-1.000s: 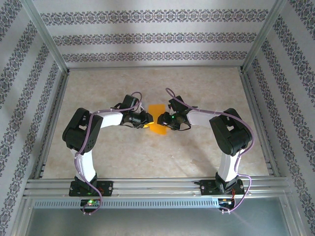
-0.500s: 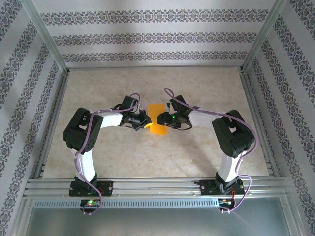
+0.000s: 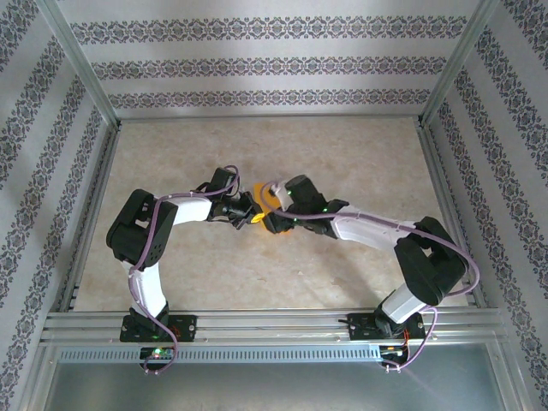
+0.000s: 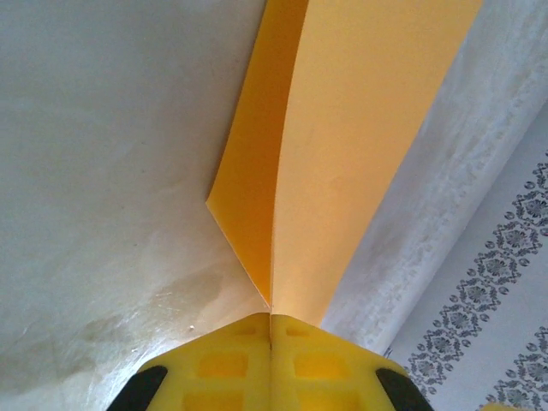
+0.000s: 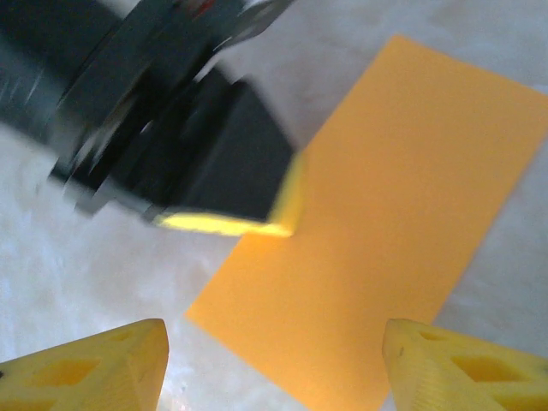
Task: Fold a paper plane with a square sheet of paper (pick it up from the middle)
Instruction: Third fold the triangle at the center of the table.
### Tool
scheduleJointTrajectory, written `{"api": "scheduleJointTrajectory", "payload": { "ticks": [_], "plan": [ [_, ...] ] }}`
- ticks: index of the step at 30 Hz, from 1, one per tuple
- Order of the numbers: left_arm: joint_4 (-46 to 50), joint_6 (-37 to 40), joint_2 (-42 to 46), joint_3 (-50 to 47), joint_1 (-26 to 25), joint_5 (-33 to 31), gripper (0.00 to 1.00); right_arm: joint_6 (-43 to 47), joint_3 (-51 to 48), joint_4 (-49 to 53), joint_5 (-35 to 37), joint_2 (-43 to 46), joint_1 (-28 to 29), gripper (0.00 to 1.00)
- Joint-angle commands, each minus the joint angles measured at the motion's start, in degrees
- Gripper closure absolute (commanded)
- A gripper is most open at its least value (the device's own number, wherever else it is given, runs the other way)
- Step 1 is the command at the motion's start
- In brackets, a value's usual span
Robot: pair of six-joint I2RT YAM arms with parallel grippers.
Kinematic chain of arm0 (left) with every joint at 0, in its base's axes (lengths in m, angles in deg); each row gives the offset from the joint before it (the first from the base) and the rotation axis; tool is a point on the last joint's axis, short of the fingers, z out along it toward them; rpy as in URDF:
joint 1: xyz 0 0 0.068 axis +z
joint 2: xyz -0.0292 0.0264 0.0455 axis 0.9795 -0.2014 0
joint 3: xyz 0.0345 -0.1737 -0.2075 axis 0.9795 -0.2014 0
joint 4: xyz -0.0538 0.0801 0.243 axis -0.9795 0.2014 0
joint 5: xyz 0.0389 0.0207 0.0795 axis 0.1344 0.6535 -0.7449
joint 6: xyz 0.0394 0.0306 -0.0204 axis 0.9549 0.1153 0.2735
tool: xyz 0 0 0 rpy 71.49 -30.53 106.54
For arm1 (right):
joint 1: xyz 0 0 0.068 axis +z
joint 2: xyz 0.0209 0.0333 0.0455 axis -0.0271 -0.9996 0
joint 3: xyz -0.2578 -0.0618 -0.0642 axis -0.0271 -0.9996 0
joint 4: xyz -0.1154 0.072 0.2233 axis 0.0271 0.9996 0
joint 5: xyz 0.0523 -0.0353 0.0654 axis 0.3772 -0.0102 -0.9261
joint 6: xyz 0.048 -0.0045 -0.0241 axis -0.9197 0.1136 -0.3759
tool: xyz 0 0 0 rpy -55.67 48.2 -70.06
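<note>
Left gripper (image 4: 271,318): closed. Its yellow fingers (image 4: 223,368) are pressed flat together on an edge of the square sheet of paper (image 4: 360,128), with no gap between them.
Left arm (image 3: 141,231): elbow raised over the left half of the table (image 3: 360,145), wrist reaching toward the centre.
Square sheet of paper: bright orange and narrowed to an oblong strip (in the left wrist view, two faces spread apart from a crease that starts at the fingers). It sits near the table's centre, between the two wrists.
Grip point: in the right wrist view, the left fingers clamp the strip's left long edge, and the rest of the strip extends up and to the right over the pale marbled surface.
Right gripper (image 5: 274,360): jaws wide apart, holding nothing. The two yellow fingertips (image 5: 94,360) stand on either side of the strip's near end; contact with the paper cannot be told.
Right arm (image 3: 428,257): raised, stretched from the right base across to the centre.
Enclosure wall (image 3: 505,128): striped patterned paper behind a metal frame.
</note>
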Motion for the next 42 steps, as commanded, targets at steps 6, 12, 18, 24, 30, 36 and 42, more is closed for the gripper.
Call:
{"api": "scheduleJointTrajectory", "payload": {
  "ticks": [6, 12, 18, 24, 30, 36, 42],
  "plan": [
    [0.05, -4.68, 1.72, 0.68, 0.57, -0.42, 1.00, 14.35, -1.37, -4.14, 10.10, -5.05, 5.93, 0.35],
    [0.69, -5.04, 1.35, 1.12, 0.53, -0.09, 1.00, 16.90, -0.44, -6.42, 12.58, -8.50, 6.27, 0.36],
    [0.44, -5.27, 0.98, 1.03, 0.50, 0.10, 1.00, 17.36, -0.40, -8.13, 13.02, -9.76, 6.14, 0.45],
    [0.56, -5.32, 1.06, 1.04, 0.53, -0.04, 1.00, 17.28, -1.68, -8.84, 11.69, -9.02, 6.10, 0.64],
    [1.21, -4.89, 1.60, 0.69, 1.34, -0.32, 0.87, 15.94, -2.25, -8.15, 7.62, -8.72, 5.36, 0.83],
    [0.49, -2.82, 7.02, -5.03, 5.61, -3.93, 0.62, 10.03, -2.50, -5.90, -4.86, -7.45, 2.75, 0.91],
    [6.63, 7.05, 12.78, -2.46, 6.59, -7.04, 0.56, 2.60, -3.05, -6.14, -15.69, -7.39, 1.14, 0.92]
  ]
}}
